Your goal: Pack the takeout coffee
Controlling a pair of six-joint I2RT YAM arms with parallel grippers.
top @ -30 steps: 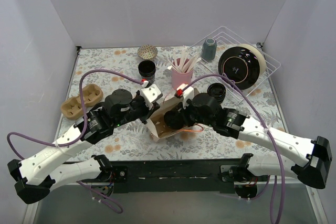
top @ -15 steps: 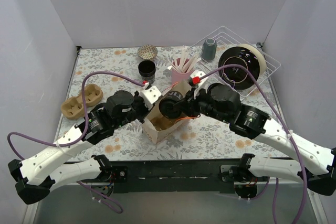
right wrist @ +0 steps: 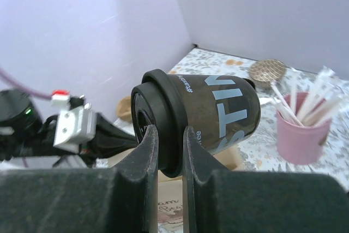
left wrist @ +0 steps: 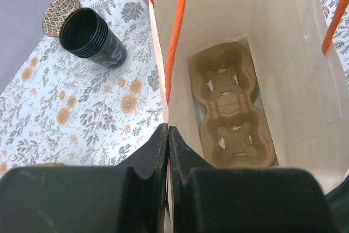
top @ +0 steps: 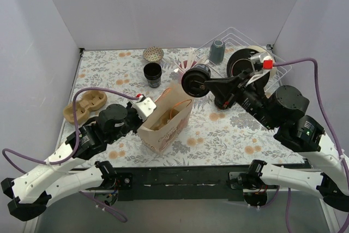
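Right gripper is clamping the coffee cup by its lid rim, sideways in the air near the paper bag whose wall the left gripper is pinching; next it likely needs uprighting and lowering onto the table right of the bag.

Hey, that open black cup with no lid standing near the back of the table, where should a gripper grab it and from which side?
I'd grip the open black cup across its round wall, just under the ribbed rim, coming in level from the near left. It stands upright, mouth up; the pink cup of sticks stands to its right and a patterned disc sits behind it.
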